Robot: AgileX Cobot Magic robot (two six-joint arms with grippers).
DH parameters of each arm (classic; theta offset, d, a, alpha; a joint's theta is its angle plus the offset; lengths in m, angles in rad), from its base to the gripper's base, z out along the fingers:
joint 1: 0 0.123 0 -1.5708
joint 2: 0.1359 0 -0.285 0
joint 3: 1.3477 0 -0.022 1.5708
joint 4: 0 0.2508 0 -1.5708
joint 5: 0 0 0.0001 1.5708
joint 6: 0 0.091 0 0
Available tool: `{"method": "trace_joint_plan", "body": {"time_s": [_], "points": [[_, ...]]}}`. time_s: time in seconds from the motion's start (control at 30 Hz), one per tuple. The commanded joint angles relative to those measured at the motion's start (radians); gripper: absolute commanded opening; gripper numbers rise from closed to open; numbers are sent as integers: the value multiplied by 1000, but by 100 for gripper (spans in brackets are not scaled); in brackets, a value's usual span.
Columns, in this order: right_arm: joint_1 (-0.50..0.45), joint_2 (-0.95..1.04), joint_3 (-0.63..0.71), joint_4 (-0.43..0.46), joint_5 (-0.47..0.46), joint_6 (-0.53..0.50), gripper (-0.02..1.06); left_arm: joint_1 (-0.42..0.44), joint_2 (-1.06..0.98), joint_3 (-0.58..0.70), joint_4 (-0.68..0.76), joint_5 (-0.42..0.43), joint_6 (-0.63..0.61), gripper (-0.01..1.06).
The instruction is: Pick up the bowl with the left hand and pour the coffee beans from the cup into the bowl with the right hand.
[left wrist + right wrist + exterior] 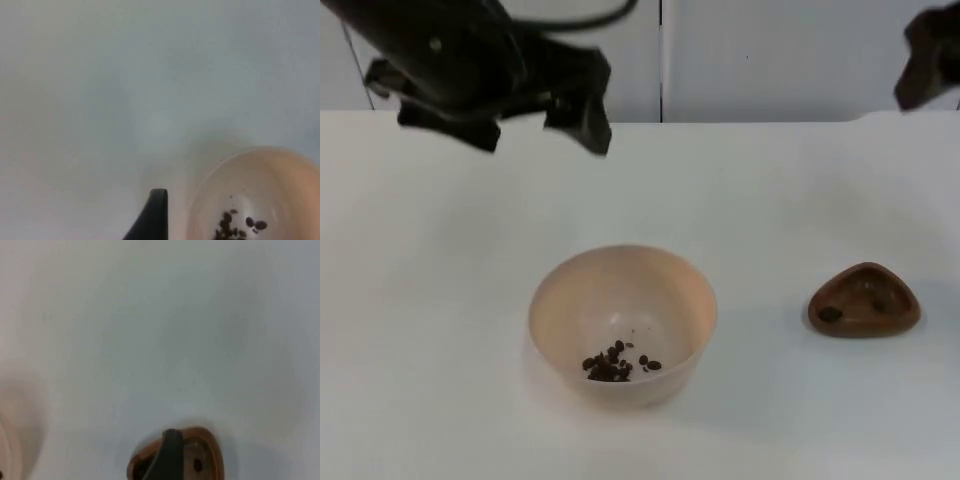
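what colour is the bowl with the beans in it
The bowl is pale peach, almost cream, holding dark brown coffee beans; the top view shows it best.

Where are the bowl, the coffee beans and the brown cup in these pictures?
bowl (620, 290): top view, on its bare inner wall above the beans.
coffee beans (612, 366): top view, on the small pile at the bowl's bottom.
cup (865, 300): top view, on its brown inside, table's right part.
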State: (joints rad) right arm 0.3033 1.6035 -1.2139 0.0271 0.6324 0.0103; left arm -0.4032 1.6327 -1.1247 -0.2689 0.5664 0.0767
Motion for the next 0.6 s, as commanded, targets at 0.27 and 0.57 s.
{"method": "trace_joint_plan", "body": {"time_s": [0.27,0.57], "points": [[0,-199,1,8,82,-27,73,-3,-151,2,-6,-1,0,87],[0,-309,63,12,102,-27,73,-3,-236,2,-6,46,48,87]]}}
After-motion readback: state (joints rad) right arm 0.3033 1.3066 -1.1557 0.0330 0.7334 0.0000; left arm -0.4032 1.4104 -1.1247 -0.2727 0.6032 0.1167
